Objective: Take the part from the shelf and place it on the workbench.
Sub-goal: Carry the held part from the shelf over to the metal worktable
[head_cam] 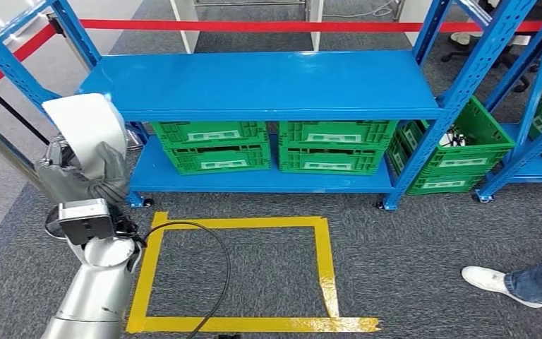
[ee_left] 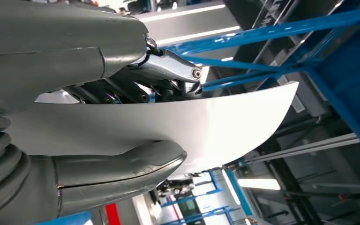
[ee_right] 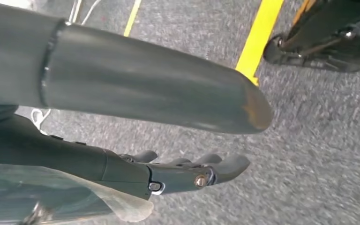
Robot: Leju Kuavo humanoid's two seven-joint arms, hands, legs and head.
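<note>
Silver and jointed, the robot's left arm (head_cam: 92,296) rises from the lower left of the head view, a black cable (head_cam: 215,282) looping off its wrist across the carpet. At its top the left hand (head_cam: 85,173) grips the part (head_cam: 88,123), a smooth white curved panel, thin and glossy, standing up out of the fist at the left of the frame, just in front of the left end of the blue shelf (head_cam: 268,85). From the left wrist view the panel (ee_left: 206,126) sweeps in a shallow arc to a pointed corner, the thick grey thumb (ee_left: 122,171) pressed on one face and the darker fingers (ee_left: 168,70) clamped on the other.

Green crates (head_cam: 215,145) sit side by side on the shelf's lower tier, with another (head_cam: 452,152) on the rack at the right. A yellow tape rectangle (head_cam: 233,272) marks the grey carpet, and a person's white shoe (head_cam: 490,282) and jeans leg enter at the lower right.

The right hand (ee_right: 168,176) hangs over the carpet beside a yellow tape line (ee_right: 258,40), its fingers nearly straight, apart from the thumb and holding nothing.
</note>
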